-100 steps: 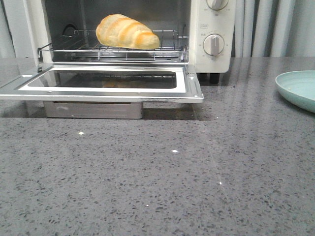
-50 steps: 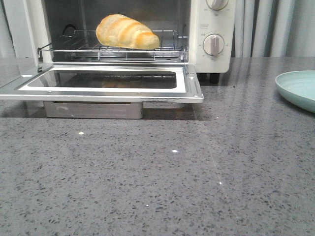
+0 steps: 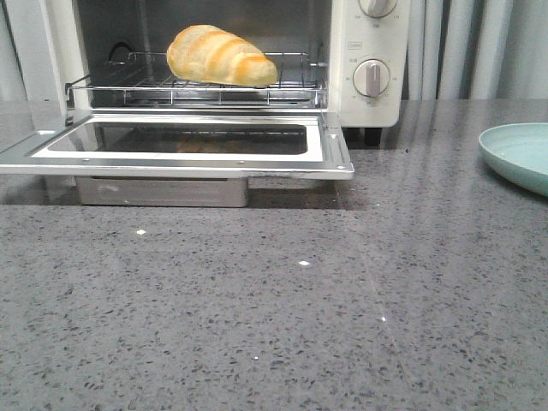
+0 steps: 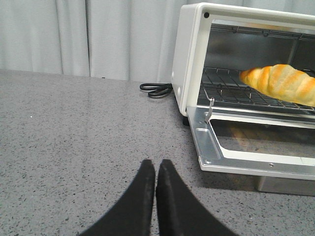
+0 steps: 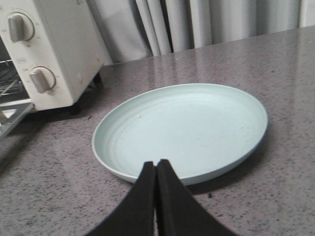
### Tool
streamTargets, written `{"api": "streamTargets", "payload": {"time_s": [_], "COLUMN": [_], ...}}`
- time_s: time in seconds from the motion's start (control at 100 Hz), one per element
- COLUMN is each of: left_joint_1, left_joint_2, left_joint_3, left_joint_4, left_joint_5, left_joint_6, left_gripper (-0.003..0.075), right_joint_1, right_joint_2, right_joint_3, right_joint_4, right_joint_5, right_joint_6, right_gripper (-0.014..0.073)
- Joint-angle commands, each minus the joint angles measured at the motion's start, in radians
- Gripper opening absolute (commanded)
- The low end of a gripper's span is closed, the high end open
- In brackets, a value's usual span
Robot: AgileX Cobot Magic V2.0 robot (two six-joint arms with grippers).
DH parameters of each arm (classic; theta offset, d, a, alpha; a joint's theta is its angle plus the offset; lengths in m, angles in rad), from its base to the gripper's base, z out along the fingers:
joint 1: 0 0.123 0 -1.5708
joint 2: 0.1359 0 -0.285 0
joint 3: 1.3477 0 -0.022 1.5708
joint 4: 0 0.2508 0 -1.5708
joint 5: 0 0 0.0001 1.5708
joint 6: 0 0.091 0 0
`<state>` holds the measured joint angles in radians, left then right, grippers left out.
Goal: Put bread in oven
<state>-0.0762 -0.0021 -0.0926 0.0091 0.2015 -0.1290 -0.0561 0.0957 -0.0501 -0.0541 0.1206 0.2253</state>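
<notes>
Nothing is seen to have moved since the earlier frames: the golden-yellow striped bread roll (image 3: pixel 220 55) is shown lying on the wire rack (image 3: pixel 197 88) inside the cream-white toaster oven (image 3: pixel 368 51), whose glass-window door (image 3: pixel 184 144) is folded down flat over the speckled grey stone bench (image 3: pixel 282 317). The left pincer (image 4: pixel 155 169) is pictured with its black fingers pressed together and holding nothing, off the oven's side, while the right pincer (image 5: pixel 156 169), likewise drawn together and empty, is held at the near rim of a pale green round plate (image 5: pixel 187 128).
</notes>
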Motion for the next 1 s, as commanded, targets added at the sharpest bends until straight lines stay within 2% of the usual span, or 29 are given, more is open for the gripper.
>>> {"api": "streamTargets", "payload": {"time_s": [0.0, 0.31, 0.57, 0.99], "left_joint_1": [0.001, 0.001, 0.001, 0.001], "left_joint_2": [-0.026, -0.026, -0.026, -0.026], "left_joint_3": [-0.028, -0.028, -0.028, -0.028], "left_joint_4": [-0.009, -0.009, -0.009, -0.009], "left_joint_5": [-0.083, -0.083, -0.083, -0.083], "left_joint_6": [-0.002, -0.002, -0.002, -0.002], "left_gripper": [-0.0022, -0.0021, -0.0021, -0.0022], "right_joint_1": [-0.026, -0.067, -0.067, -0.067], "right_joint_2": [-0.013, -0.087, -0.098, -0.098], "right_joint_3": [-0.007, 0.086, 0.086, 0.086], "right_joint_4": [0.001, 0.001, -0.008, -0.013], "right_joint_5": [-0.070, -0.046, 0.061, 0.140], "right_joint_6": [-0.042, -0.091, -0.178, -0.178], "right_gripper": [-0.0067, -0.0067, -0.0067, -0.0067]}}
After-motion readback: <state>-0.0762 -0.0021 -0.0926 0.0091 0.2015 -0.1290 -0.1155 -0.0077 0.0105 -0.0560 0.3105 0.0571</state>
